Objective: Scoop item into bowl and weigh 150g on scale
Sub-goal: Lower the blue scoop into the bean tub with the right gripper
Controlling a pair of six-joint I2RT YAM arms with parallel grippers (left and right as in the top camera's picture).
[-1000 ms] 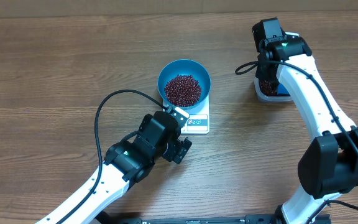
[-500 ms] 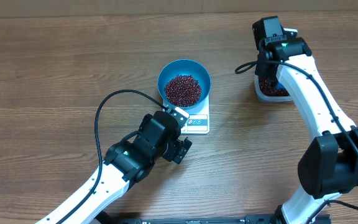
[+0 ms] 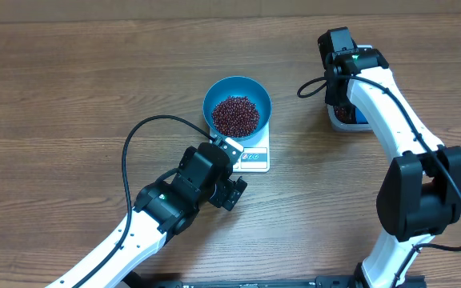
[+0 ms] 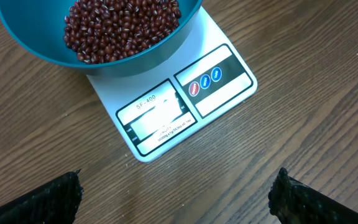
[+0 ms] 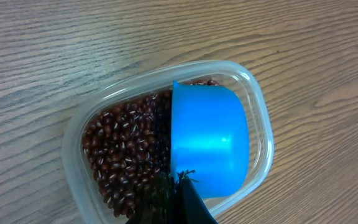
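Display [image 4: 157, 118] unreadable | left tool [image 4: 176, 186] wide | right tool [image 5: 179, 190] pinching scoop [image 5: 207, 140], handle hidden

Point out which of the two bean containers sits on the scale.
The round blue bowl: it rests on the white scale. The clear plastic tub stands directly on the wooden table.

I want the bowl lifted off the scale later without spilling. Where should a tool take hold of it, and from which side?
Probably the rim, from above. The bowl is about as wide as the scale, likely too wide to span. Its thin wall stands bare above the beans, so it can be pinched with one finger inside and one outside.
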